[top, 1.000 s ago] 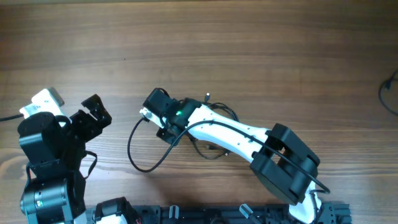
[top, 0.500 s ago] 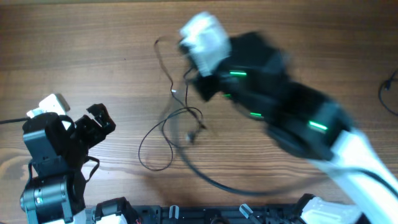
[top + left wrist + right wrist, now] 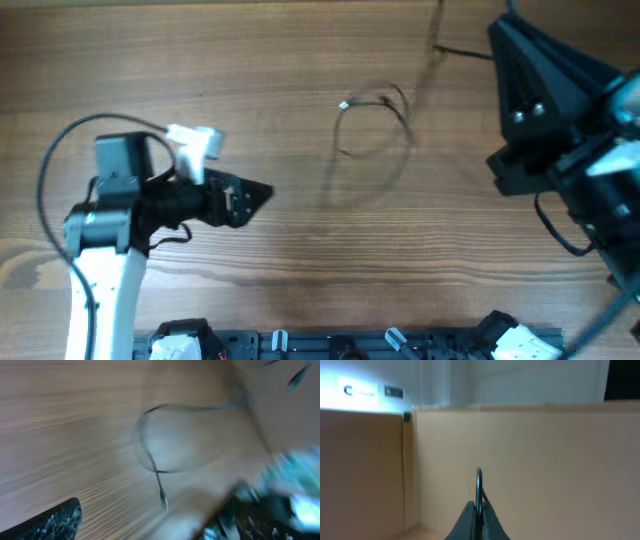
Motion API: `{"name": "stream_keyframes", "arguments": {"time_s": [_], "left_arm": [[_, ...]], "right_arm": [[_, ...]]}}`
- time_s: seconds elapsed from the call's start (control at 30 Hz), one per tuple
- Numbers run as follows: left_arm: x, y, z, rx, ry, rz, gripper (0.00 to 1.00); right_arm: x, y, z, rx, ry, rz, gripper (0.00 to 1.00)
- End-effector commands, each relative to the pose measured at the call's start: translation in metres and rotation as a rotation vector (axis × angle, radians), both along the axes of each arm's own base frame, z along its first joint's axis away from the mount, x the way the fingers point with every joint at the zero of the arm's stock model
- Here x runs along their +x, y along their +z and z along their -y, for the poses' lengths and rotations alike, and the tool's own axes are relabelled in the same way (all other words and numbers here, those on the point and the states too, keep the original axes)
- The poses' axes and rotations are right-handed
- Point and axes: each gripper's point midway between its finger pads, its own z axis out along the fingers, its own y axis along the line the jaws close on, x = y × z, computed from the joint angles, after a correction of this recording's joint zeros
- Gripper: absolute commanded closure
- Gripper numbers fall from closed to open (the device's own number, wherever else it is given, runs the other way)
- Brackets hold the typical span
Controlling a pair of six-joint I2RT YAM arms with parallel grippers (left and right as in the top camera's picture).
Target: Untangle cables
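In the motion-blurred left wrist view we can still make out the cable's [image 3: 155, 471] plug end. Overhead, the blurred right arm [image 3: 560, 120] runs off the frame's edge.

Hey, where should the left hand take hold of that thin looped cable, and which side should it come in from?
Probably the short free tail with the plug end, just past where the cable crosses itself. It sticks out of the loop toward the open left hand, so come in from the left. The right hand pinches cable on the far side.

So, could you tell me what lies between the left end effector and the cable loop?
Only bare table separates left end effector and cable, per overhead view.
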Motion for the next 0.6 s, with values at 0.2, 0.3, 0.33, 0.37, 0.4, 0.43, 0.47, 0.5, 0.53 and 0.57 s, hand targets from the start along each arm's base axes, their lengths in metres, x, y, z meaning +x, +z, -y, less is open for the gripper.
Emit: {"name": "stream_keyframes", "arguments": {"time_s": [0.2, 0.3, 0.33, 0.37, 0.4, 0.43, 0.47, 0.5, 0.53, 0.57], "left_arm": [[0.000, 0.006, 0.085, -0.183, -0.466, 0.202, 0.00], [-0.001, 0.000, 0.091, -0.183, -0.484, 0.183, 0.00], [-0.001, -0.002, 0.092, -0.179, -0.486, 0.179, 0.00], [0.000, -0.003, 0.092, -0.172, -0.485, 0.178, 0.00], [0.000, -0.005, 0.092, -0.163, -0.482, 0.177, 0.00], [0.000, -0.006, 0.091, -0.154, -0.478, 0.174, 0.00], [0.001, -0.008, 0.090, -0.142, -0.473, 0.169, 0.00], [0.002, -0.012, 0.088, -0.123, -0.461, 0.158, 0.00], [0.003, -0.015, 0.087, -0.104, -0.450, 0.149, 0.01], [0.003, -0.017, 0.085, -0.092, -0.445, 0.141, 0.01]], "right_arm": [[0.014, -0.019, -0.020, -0.027, 0.042, -0.070, 0.96], [0.014, -0.018, -0.020, -0.049, 0.035, -0.053, 0.96], [0.015, -0.018, -0.019, -0.057, 0.028, -0.046, 0.96], [0.014, -0.018, -0.018, -0.068, 0.023, -0.036, 0.96], [0.015, -0.018, -0.017, -0.075, 0.010, -0.032, 0.96], [0.018, -0.018, -0.013, -0.085, -0.021, -0.028, 0.96], [0.022, -0.019, -0.007, -0.088, -0.064, -0.032, 0.96], [0.028, -0.021, 0.003, -0.094, -0.132, -0.040, 0.96], [0.036, -0.023, 0.016, -0.097, -0.227, -0.054, 0.96], [0.043, -0.027, 0.030, -0.106, -0.322, -0.069, 0.96]]}}
